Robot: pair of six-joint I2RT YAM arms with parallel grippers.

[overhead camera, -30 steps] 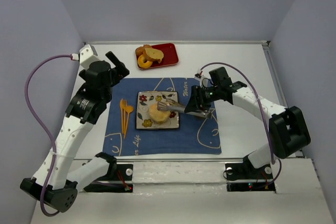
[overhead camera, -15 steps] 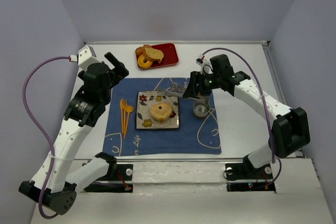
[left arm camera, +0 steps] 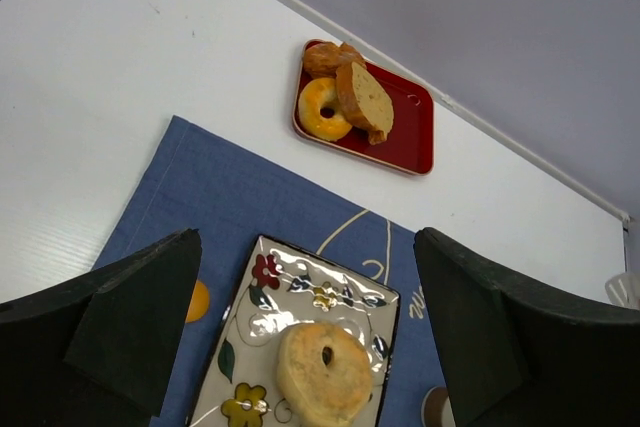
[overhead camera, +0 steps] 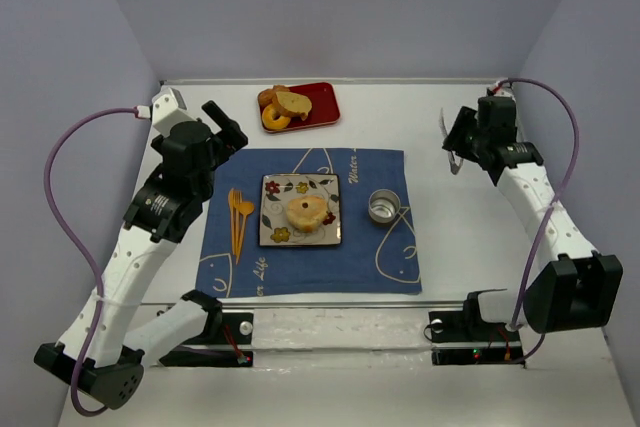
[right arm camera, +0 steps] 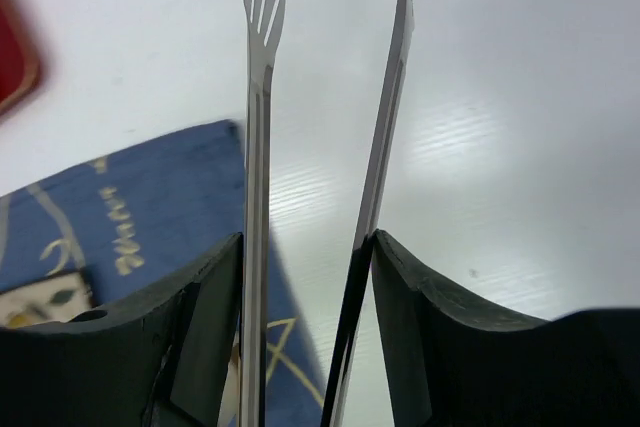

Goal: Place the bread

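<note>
The bread point(overhead camera: 306, 213) lies flat in the middle of the patterned square plate point(overhead camera: 264, 209), nothing touching it. The plate sits on a blue placemat point(overhead camera: 360, 247) spread over the middle of the table point(overhead camera: 460, 237). On the mat, orange utensils point(overhead camera: 238, 219) lie just left of the plate and a metal cup point(overhead camera: 383, 206) stands just to its right.

Only from overhead do we see both arms. The left gripper point(overhead camera: 225, 122) hangs above the mat's far left corner. The right gripper point(overhead camera: 462, 137) is well away, over bare table toward the far right corner.

The left wrist camera shows that arm's fingers spread wide with nothing between them. It also gives our clearest look at the red tray point(left arm camera: 410, 127) by the far edge, which holds a doughnut point(left arm camera: 322, 109) and a toast slice point(left arm camera: 365, 102).

The right wrist camera shows that gripper clamped on metal tongs point(right arm camera: 255, 197), whose blades stand apart and empty.
</note>
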